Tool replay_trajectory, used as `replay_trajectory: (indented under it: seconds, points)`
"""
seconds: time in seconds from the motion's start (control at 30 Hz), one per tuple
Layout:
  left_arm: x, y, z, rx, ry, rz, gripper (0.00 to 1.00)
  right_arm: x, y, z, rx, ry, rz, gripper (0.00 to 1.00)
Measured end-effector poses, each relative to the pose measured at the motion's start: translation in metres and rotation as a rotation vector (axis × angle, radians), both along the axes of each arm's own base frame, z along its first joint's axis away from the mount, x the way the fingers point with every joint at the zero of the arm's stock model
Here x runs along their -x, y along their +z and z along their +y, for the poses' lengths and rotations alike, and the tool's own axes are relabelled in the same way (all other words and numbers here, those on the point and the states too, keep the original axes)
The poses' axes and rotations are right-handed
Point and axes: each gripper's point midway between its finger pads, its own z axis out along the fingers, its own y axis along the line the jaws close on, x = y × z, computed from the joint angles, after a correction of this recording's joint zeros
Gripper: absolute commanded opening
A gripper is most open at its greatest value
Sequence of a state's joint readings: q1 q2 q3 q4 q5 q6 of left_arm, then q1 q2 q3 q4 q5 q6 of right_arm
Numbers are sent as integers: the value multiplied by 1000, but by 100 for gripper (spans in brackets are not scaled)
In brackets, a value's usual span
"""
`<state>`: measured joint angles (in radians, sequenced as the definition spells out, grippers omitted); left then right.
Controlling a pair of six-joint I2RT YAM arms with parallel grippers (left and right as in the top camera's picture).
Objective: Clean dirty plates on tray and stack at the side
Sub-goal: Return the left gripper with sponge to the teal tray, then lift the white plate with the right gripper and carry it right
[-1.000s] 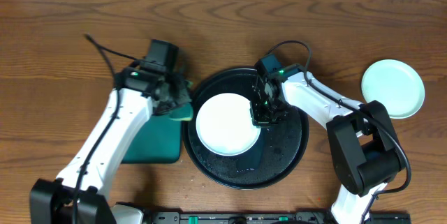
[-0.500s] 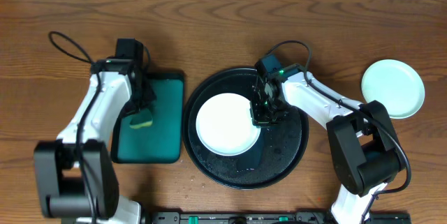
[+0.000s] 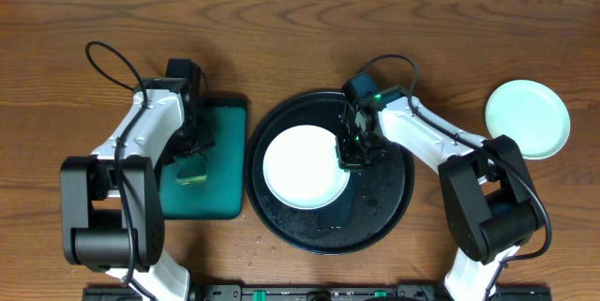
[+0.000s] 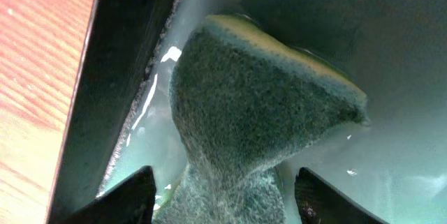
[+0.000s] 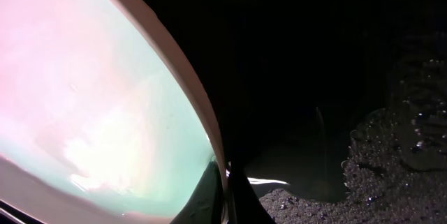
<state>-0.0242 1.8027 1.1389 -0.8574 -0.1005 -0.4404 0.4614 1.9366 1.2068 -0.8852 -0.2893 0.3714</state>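
Overhead: your right gripper (image 3: pixel 354 154) pinches the plate (image 3: pixel 298 168) by its right rim inside the black tray (image 3: pixel 394 212), probably to lift it out (another plate (image 3: pixel 527 119) lies right of the tray); your left gripper (image 4: pixel 222 206) releases the sponge (image 4: pixel 258 105) onto the green tray (image 3: pixel 202 203), left of it

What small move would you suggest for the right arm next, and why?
Probably lift the plate slightly off the tray. The right fingers pinch its rim, its face looks free of smears, and the left fingers release the sponge away at the green tray, so nothing seems to block the lift.
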Motion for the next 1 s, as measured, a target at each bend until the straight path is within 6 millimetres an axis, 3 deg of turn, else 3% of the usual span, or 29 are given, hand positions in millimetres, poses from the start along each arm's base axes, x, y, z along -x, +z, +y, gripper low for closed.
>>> replay_trajectory:
  seconds: [0.1,0.2,0.37,0.5,0.67,0.83,1.0]
  points:
    - [-2,9,-2,15,4,-30,70,0,0,0,0,0,0,1]
    - [-4,33,-4,27,0,-102,75,0,0,0,0,0,0,1]
    - [1,99,-7,37,-7,-296,78,-1,0,0,-2,0,-3,1]
    - [17,155,-13,51,-32,-472,78,-1,0,0,-3,0,-6,1]
    - [41,199,-15,62,-44,-628,79,1,7,-3,7,-9,-24,1]
    - [58,214,-14,65,-44,-675,79,3,41,-15,20,-54,-74,1]
    - [64,212,-14,64,-44,-662,79,10,78,-41,29,-143,-99,1]
